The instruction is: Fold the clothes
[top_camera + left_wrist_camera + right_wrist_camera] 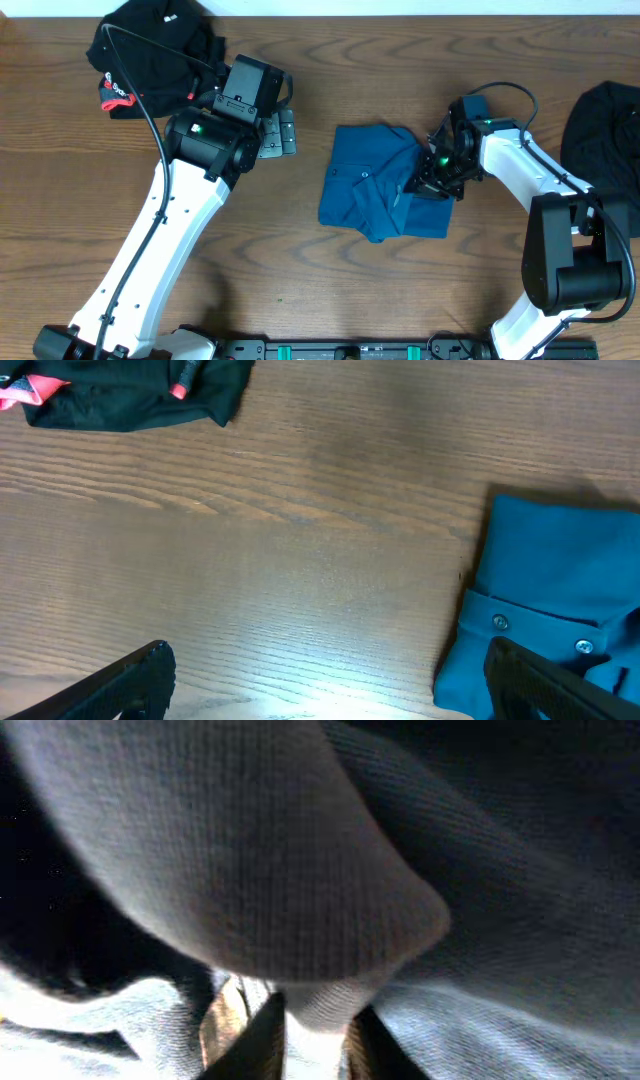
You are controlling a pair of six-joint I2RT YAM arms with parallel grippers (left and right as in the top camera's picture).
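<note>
While the right gripper is closing on a fold at the right edge of the teal shirt, the left gripper hangs with jaws wide apart just left of that shirt, black red-trimmed garment farther left, plain dark garment well to its right.

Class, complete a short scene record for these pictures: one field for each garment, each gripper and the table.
teal shirt: partly folded, rumpled, mid-table
black garment with red-and-white trim: bunched, top left of the overhead view
dark garment: heaped at the right edge
left gripper: open, empty, over bare wood beside the teal shirt
right gripper: closing on a fold of the teal shirt
table: brown wood grain
</note>
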